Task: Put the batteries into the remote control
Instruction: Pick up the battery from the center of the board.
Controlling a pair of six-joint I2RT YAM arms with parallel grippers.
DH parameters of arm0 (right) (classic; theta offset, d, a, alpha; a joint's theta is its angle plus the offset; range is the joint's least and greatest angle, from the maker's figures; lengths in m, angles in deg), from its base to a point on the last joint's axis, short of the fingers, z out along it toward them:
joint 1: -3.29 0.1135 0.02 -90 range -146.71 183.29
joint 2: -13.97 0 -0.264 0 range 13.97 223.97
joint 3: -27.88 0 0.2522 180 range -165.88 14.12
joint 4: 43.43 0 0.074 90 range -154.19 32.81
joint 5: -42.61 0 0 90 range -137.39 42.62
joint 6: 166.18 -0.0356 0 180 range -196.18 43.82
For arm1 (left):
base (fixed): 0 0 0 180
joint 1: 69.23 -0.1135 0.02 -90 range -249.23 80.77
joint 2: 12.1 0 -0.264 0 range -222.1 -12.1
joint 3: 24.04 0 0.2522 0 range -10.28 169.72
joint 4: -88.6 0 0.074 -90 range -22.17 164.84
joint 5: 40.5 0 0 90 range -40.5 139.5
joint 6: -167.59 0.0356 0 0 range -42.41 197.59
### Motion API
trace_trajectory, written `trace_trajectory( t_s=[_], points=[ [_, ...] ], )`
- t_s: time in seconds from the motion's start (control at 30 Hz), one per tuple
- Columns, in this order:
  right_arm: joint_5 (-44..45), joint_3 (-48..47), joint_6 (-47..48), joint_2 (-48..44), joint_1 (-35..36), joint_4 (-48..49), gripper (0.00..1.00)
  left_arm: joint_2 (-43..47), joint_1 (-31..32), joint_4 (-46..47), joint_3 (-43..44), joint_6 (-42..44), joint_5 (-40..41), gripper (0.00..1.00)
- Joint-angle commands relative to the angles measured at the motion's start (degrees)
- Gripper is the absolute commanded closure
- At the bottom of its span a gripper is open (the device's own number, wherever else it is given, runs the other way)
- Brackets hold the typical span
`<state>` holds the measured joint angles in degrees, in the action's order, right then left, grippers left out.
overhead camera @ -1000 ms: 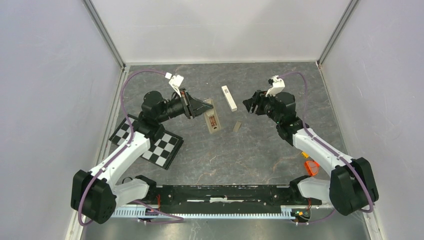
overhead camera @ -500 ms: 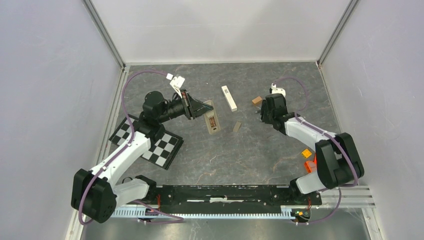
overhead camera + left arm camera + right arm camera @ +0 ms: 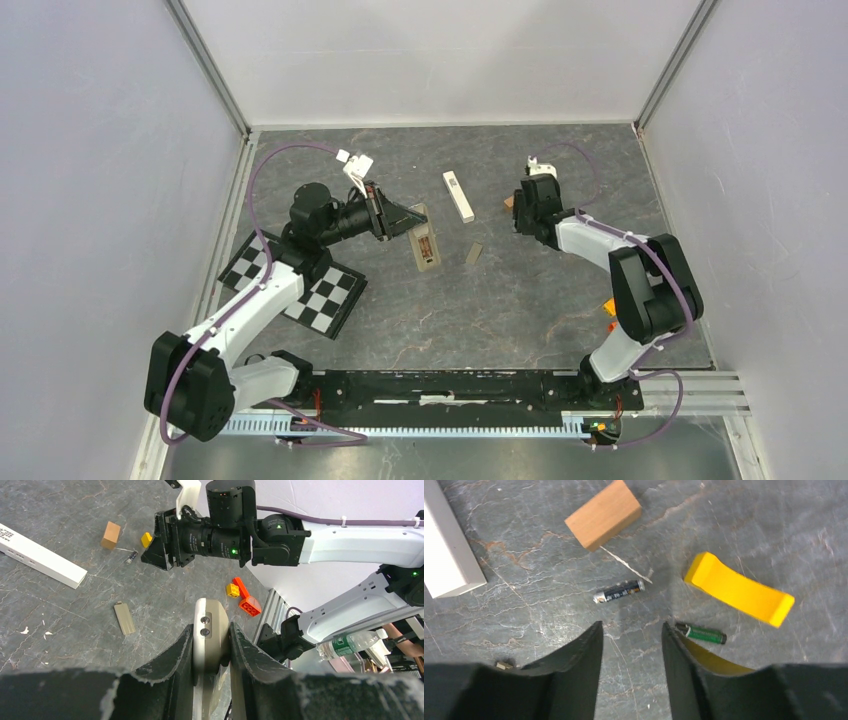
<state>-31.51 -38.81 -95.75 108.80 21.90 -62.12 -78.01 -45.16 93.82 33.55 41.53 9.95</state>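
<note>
The remote control (image 3: 426, 242) is held up above the grey floor, its battery recess showing. My left gripper (image 3: 411, 217) is shut on its far end; in the left wrist view the remote (image 3: 211, 630) sits clamped between both fingers (image 3: 172, 660). My right gripper (image 3: 519, 219) is open and empty, pointing down close to the floor. In the right wrist view a dark battery (image 3: 619, 591) lies just beyond my right gripper (image 3: 631, 627), and a green battery (image 3: 701, 633) lies touching the tip of the right-hand finger (image 3: 676, 660). One battery (image 3: 131, 557) also shows in the left wrist view.
A brown block (image 3: 603, 514) and a yellow curved piece (image 3: 739, 590) lie by the batteries. A long white bar (image 3: 458, 196) lies between the arms. A small flat olive cover (image 3: 474, 254) lies right of the remote. A checkerboard (image 3: 300, 285) is at the left, orange bricks (image 3: 246, 600) at the right.
My right arm has moved, bringing its open gripper down over the batteries next to the brown block. The left gripper stays shut on the remote.
</note>
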Motion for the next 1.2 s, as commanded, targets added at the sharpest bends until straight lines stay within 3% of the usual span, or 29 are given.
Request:
trace_trajectory(
  t_s=[0.0,0.13,0.23,0.37,0.63,1.17],
  points=[
    [-6.36,-1.80,10.20,0.84,-0.20,7.51,0.53,-0.47,-0.42,0.84,0.80,2.81,-1.13,0.98],
    [-12.34,-0.92,30.79,0.03,-0.27,11.17,0.51,-0.55,-0.43,-0.06,1.47,3.16,-1.23,0.98],
    [-14.69,-6.02,41.87,2.06,-0.61,4.16,0.48,-0.30,-0.38,-0.61,1.50,3.50,-1.23,0.98],
    [-24.65,-13.95,52.38,6.37,-1.12,-8.39,0.46,-0.70,-0.41,-0.71,1.77,3.38,-1.23,0.98],
    [-26.22,-25.33,60.98,15.27,-1.54,-23.88,0.45,-1.35,-0.40,-0.88,2.67,3.40,-1.32,0.98],
    [-22.82,-26.85,64.45,19.85,-1.98,-25.90,0.57,-2.13,-0.44,-0.97,3.40,2.94,-1.14,0.98]
  ],
)
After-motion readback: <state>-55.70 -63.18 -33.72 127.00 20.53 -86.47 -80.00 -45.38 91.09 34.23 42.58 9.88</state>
